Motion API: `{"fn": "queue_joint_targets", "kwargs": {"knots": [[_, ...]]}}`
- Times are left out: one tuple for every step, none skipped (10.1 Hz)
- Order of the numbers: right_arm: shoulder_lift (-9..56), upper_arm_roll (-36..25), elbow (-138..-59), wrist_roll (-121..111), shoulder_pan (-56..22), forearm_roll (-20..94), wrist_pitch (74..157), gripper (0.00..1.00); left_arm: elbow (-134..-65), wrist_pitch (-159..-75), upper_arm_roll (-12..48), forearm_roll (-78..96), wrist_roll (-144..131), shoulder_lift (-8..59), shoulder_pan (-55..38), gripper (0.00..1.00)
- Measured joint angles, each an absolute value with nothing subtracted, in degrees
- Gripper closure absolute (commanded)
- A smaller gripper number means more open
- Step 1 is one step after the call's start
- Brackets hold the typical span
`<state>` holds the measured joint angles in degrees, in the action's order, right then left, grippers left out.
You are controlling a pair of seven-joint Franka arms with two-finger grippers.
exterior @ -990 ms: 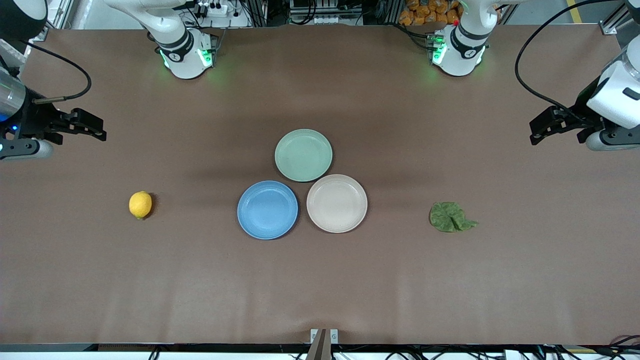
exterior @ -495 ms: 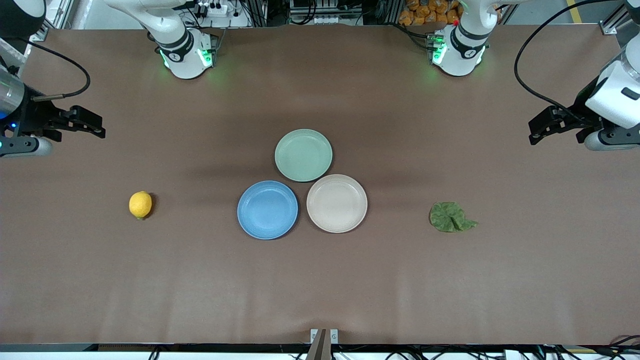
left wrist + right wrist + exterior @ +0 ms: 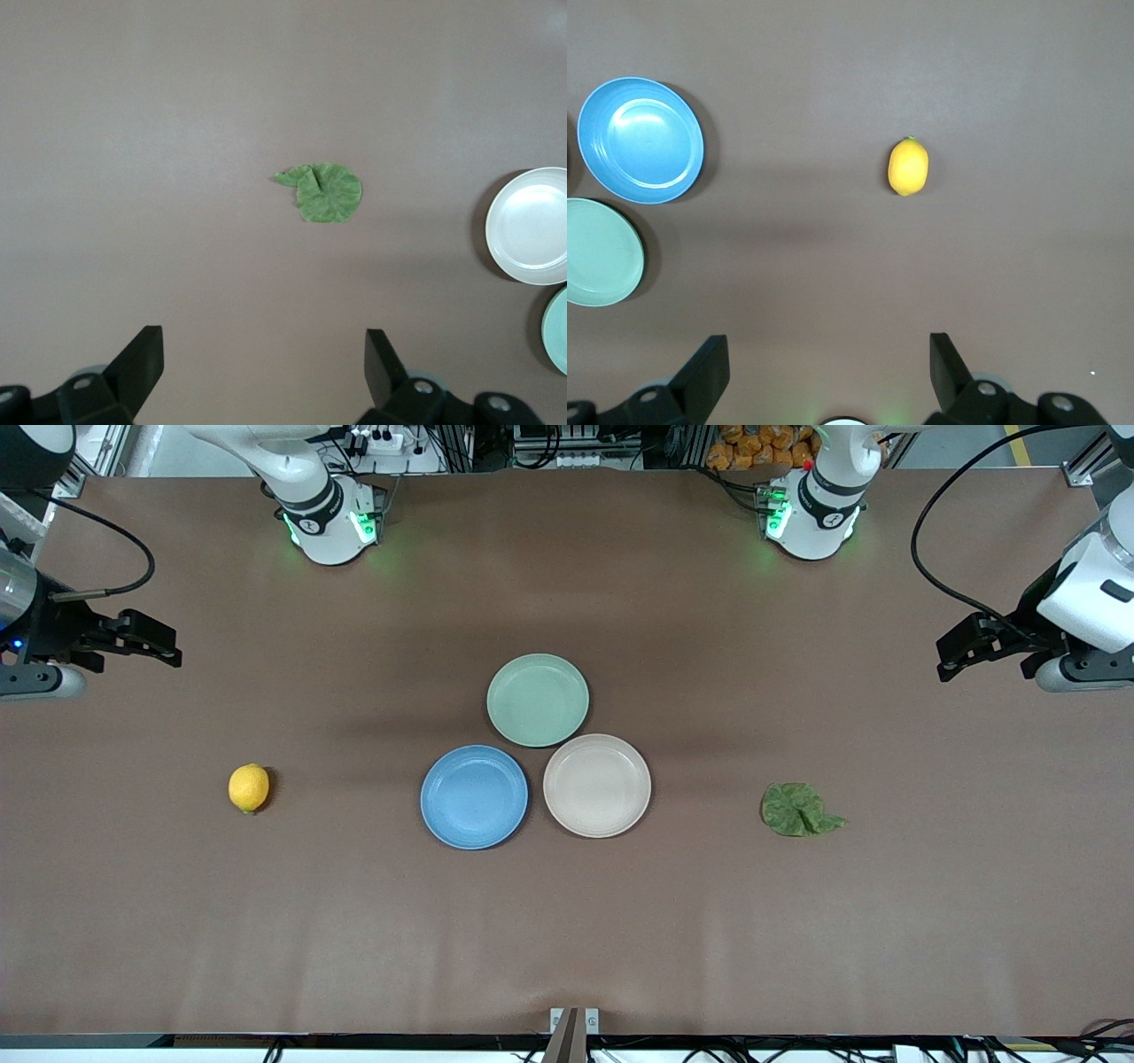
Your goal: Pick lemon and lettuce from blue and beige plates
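Lemon [image 3: 249,788] lies on the counter [image 3: 567,939] toward the right arm's end, lettuce leaf [image 3: 799,810] toward the left arm's; blue plate [image 3: 474,796] and beige plate [image 3: 597,786] hold nothing. Right end effector [image 3: 158,648], fingers spread, has drifted slightly toward the counter edge since earlier; left end effector [image 3: 954,662], spread, is nearly unchanged.

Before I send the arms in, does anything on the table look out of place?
Yes: the lemon and lettuce lie on the bare table, not on plates. The blue plate, beige plate and green plate hold nothing. Both the left gripper and right gripper hang open over the table's ends.
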<state>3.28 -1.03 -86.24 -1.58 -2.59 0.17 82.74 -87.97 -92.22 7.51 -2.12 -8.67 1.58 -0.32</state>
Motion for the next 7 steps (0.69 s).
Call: {"fn": "queue_joint_targets", "kwargs": {"knots": [[2.94, -1.24, -86.7, -1.72, -2.59, 0.17, 82.79, 0.0, -87.96, -92.22, 7.51, -2.12, -8.67, 1.56, -0.33, 0.0], [2.83, -1.22, -86.86, -1.78, -2.63, 0.17, 82.82, 0.0, -87.95, -92.22, 7.52, -2.12, -8.67, 1.56, -0.35, 0.0], [2.77, -1.19, -87.01, -1.79, -2.75, 0.17, 82.82, 0.0, -87.95, -92.22, 7.53, -2.12, -8.67, 1.56, -0.37, 0.0], [2.52, -1.15, -87.46, -1.79, -2.83, 0.17, 82.82, 0.0, -87.94, -92.22, 7.54, -2.12, -8.67, 1.55, -0.38, 0.0], [2.13, -1.11, -88.13, -1.79, -2.86, 0.17, 82.86, 0.0, -87.94, -92.22, 7.55, -2.12, -8.67, 1.55, -0.38, 0.0], [1.9, -1.07, -88.5, -1.8, -2.86, 0.17, 82.89, 0.0, -87.93, -92.22, 7.55, -2.12, -8.67, 1.54, -0.38, 0.0], [1.8, -0.99, -88.57, -1.83, -2.86, 0.17, 82.9, 0.0, -87.93, -92.22, 7.55, -2.12, -8.67, 1.54, -0.38, 0.0]]}}
